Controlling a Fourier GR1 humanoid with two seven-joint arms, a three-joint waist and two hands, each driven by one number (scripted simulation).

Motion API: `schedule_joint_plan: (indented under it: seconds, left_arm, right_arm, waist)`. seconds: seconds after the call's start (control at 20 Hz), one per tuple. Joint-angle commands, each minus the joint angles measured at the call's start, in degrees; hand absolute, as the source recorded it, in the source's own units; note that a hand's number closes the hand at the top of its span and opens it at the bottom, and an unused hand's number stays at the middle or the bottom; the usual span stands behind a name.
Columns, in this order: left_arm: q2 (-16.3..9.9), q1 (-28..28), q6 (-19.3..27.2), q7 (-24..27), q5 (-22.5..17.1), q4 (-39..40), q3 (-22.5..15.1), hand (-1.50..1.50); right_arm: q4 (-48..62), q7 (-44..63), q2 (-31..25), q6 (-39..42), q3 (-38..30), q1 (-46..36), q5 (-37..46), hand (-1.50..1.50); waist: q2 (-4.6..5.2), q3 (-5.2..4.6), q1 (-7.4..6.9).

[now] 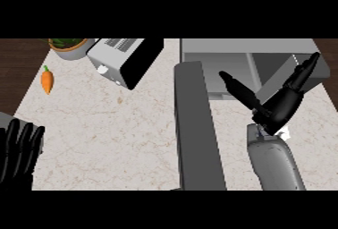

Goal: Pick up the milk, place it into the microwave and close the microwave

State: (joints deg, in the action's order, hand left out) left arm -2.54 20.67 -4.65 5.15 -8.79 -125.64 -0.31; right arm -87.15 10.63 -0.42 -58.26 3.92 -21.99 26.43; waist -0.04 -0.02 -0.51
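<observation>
Right hand (280, 107) raised with fingers spread; left hand (20, 150) rests open at lower left.

A kitchen: a marble-patterned counter (99, 134) carries a toaster (122, 60), an open microwave (247, 58), a carrot (47, 80) and a potted plant (69, 47).

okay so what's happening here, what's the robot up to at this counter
The robot's right hand is at the open front of the microwave, its fingers spread apart, and the microwave door stands swung wide open. The milk cannot be made out; only a small white patch shows under the hand. The left hand rests open at the lower left edge. Farther left on the counter lie a carrot, a toaster and a potted plant, all untouched.
</observation>
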Motion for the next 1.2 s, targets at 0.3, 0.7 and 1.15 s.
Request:
schedule_joint_plan:
  seconds: [0.3,0.7,1.15]
  left_arm:
    - [1.0,8.9,-2.6,1.6,-1.0,-5.4,0.1,-1.5]
    - [-0.2,2.5,-2.8,2.2,-1.3,-0.3,2.5,-1.5]
    - [0.6,11.1,-5.9,2.6,-3.0,-6.8,1.5,-1.5]
  right_arm:
    - [-1.4,-6.2,0.4,-5.6,-0.9,7.8,-7.4,-1.5]
    - [2.0,-14.2,0.4,-4.5,-5.2,12.1,-16.6,-1.5]
    - [5.3,-35.8,0.4,-0.5,-7.8,19.9,-35.3,-1.5]
  waist:
    - [-0.07,0.05,-0.09]
    - [0.18,0.1,0.29]
    - [0.01,0.1,0.1]
